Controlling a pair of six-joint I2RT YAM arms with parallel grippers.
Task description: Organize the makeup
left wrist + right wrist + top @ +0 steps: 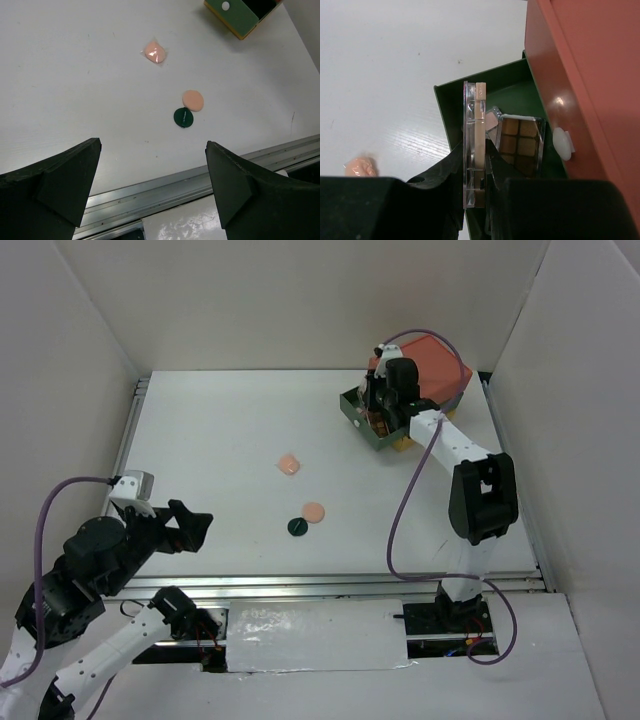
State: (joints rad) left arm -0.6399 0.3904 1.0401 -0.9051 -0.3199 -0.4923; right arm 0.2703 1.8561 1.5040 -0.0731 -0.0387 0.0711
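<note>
My right gripper [474,165] is shut on a long clear-cased eyeshadow palette [474,130], held on edge over the open green drawer [451,107] of the drawer box [425,370]. A brown-toned palette [521,145] lies flat inside that drawer. On the white table lie two peach round makeup sponges [288,464] [314,511] and a dark green disc [297,527] touching the nearer sponge. The left wrist view shows the same sponges [155,53] [193,100] and disc [183,117]. My left gripper [152,187] hangs open and empty over the table's near edge, at the left [190,525].
White walls enclose the table on three sides. A metal rail [165,190] runs along the near edge. The orange top of the drawer box [590,75] stands right of the open drawer. A purple cable [400,510] loops from the right arm.
</note>
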